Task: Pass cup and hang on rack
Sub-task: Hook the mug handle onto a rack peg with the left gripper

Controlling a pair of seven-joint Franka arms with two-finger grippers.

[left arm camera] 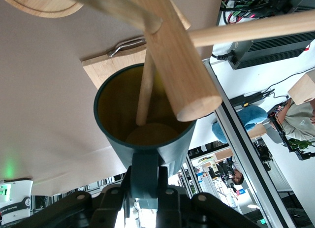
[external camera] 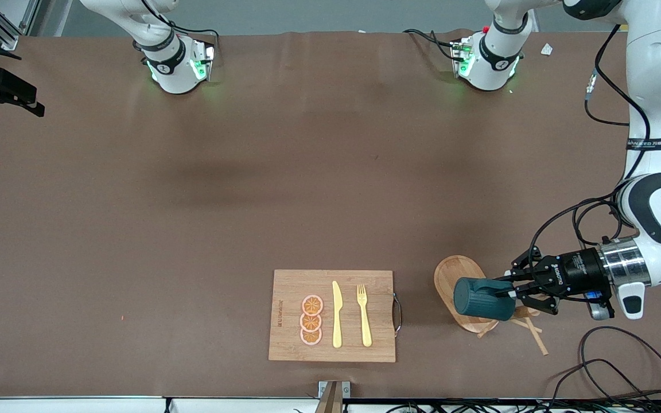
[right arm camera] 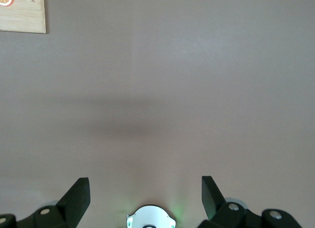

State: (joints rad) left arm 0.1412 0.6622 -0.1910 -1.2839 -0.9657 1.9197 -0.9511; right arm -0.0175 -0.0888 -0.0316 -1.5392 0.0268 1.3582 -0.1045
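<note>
— Front view? — Left gripper (external camera: 515, 292) clamps the cup (external camera: 482, 298) by its handle, held sideways over the rack (external camera: 461, 289); cutting board (external camera: 333, 315) lies beside.
— Left wrist view? — A rack peg (left arm camera: 146, 85) sits inside the cup (left arm camera: 142, 119).
— Right wrist view? — Right gripper (right arm camera: 145, 196) spread apart over bare table (right arm camera: 172, 90), waiting.

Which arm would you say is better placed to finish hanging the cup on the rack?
Left: its gripper already holds the cup by the handle at the rack. The right gripper hangs open over bare table.
</note>
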